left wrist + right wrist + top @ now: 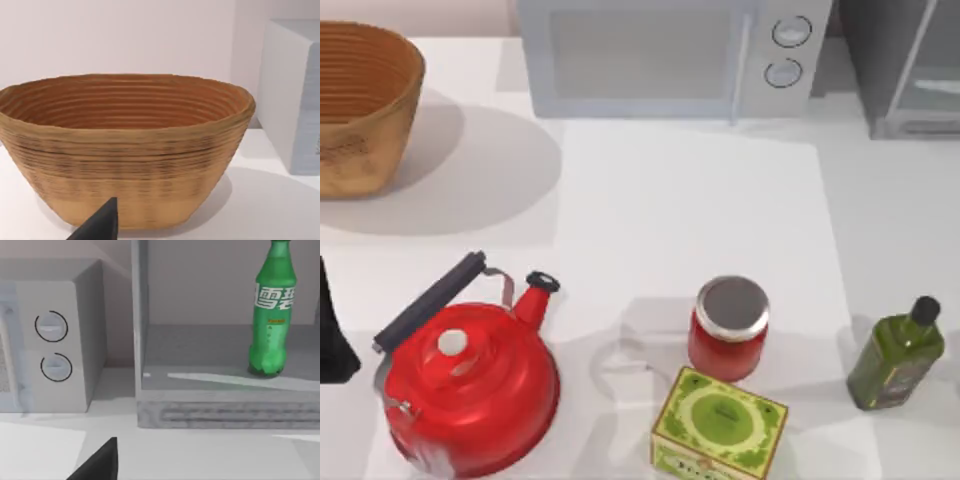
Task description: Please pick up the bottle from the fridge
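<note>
At the front of the white table (680, 200) sit a big red kettle (470, 385) with a black handle, a green and yellow box (718, 428), a red jar (728, 328) with a shiny lid just behind the box, and a dark green bottle (897, 355) with a black cap off to the right. The left arm (332, 335) is a dark shape at the left edge, next to the kettle. One dark fingertip of the left gripper (97, 226) pokes up in front of the brown basket (125, 145), and I cannot tell if its fingers are apart or together. One dark fingertip of the right gripper (97, 465) shows low on the table in front of the fridge, and I cannot tell about its fingers either. Farther back, the basket is at the left, the light grey microwave (670, 55) with two round dials is in the middle, and the fridge (905, 65) is in the far right corner. The bright green bottle (272, 310) stands upright on the shelf inside the fridge, well apart from both grippers.
</note>
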Action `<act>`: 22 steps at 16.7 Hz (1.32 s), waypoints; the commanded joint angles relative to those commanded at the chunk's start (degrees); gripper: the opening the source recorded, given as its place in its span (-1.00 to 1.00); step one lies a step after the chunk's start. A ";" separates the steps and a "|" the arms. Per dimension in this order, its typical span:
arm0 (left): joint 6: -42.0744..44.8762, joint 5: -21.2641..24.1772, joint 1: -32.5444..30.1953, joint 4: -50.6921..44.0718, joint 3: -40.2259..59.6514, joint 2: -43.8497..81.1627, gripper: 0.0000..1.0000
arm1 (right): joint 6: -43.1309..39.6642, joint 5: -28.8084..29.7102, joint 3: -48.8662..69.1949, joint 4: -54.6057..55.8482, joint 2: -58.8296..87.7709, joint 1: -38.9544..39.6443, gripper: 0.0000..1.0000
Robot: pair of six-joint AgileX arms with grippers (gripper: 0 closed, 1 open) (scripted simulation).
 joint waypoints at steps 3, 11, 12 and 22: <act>0.00 0.00 0.00 0.00 0.00 0.00 1.00 | -0.01 -0.26 0.07 0.60 0.59 -0.19 1.00; 0.00 0.00 0.00 0.00 0.00 0.00 1.00 | -0.07 -8.85 3.27 25.95 27.06 -8.17 1.00; 0.00 0.00 0.00 0.00 0.00 0.00 1.00 | -0.04 -10.36 3.79 30.86 32.74 -9.72 1.00; 0.00 0.00 0.00 0.00 0.00 0.00 1.00 | 0.78 -24.56 8.37 76.34 85.46 -25.15 1.00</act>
